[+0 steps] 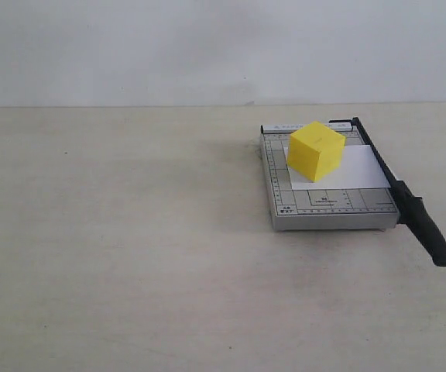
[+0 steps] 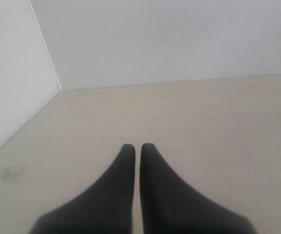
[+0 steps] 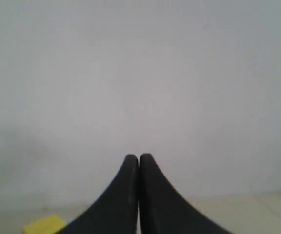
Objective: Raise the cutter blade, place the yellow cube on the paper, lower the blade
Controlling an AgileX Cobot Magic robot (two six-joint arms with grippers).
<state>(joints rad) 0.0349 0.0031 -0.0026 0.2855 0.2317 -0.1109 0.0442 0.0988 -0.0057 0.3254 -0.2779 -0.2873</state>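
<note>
Handle end of the cutter blade (image 1: 418, 218) is the nearest thing in the exterior view. It is thick, black and rounded, and it juts past the near right corner of the grey board (image 1: 327, 205) toward the counter's right edge.

- Blade: down, lying flat along the board's right side from the far hinge to the handle.
- Board: on the right half of the counter (image 1: 130, 256), closer to the far edge than the near one. Printed grid and scales show on its near and left margins.
- Paper (image 1: 355, 170): white, flat on the board. Its right edge runs up to the blade line; cannot tell whether it passes under it.
- Yellow cube (image 1: 316, 149): upright on the left part of the paper, turned a little so one corner faces the near edge. Cannot tell whether its base overhangs the sheet onto the bare grid.
- Left hand (image 2: 137, 146): fingers together with only a thin seam between them, nothing gripped, above bare counter near a corner of the white wall (image 2: 179, 39).
- Right hand (image 3: 139, 157): fingers pressed together, empty, pointing at the wall; a yellow sliver shows beside it.
- Neither hand appears in the exterior view.
</note>
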